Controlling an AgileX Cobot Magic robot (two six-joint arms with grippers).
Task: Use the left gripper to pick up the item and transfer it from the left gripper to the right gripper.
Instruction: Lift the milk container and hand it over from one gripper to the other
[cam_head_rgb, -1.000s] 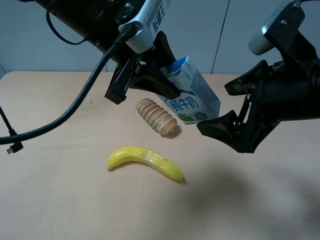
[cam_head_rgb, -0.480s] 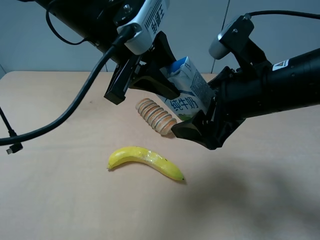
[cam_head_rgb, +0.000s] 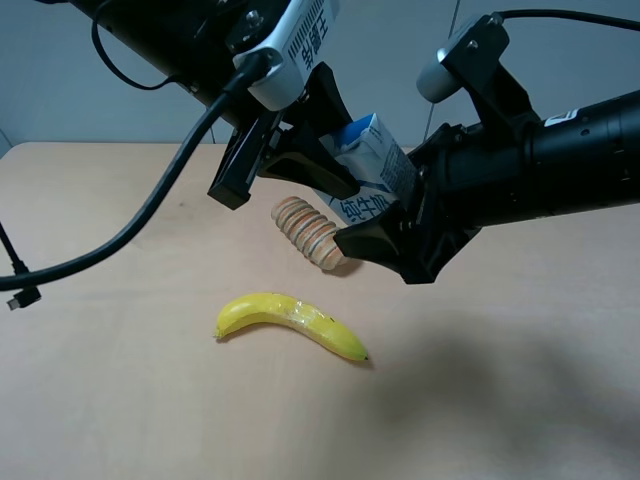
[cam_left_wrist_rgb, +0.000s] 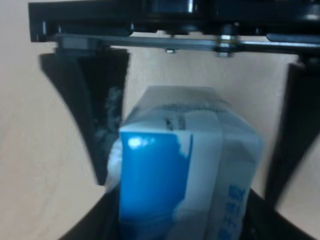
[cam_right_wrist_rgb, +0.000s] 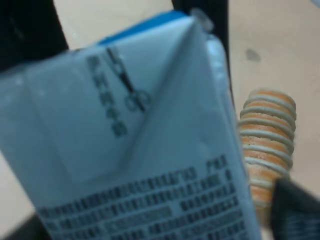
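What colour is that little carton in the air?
The milk carton is white and blue, clearest in the left wrist view.

One each: carton (cam_head_rgb: 374, 152), banana (cam_head_rgb: 290, 320), cylinder (cam_head_rgb: 310, 232)

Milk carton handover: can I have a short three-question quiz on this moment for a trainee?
1. True or false: the milk carton is lying on the table.
2. Which thing lies nearest the front edge of the table in the high view? A. the banana B. the ribbed wooden cylinder C. the milk carton
3. Fill in: the right gripper has its fingers on either side of the carton's lower end, while the ___ gripper grips its upper end.

Key: 1 false, it is held up in the air. 2 A. 3 left, the left gripper.
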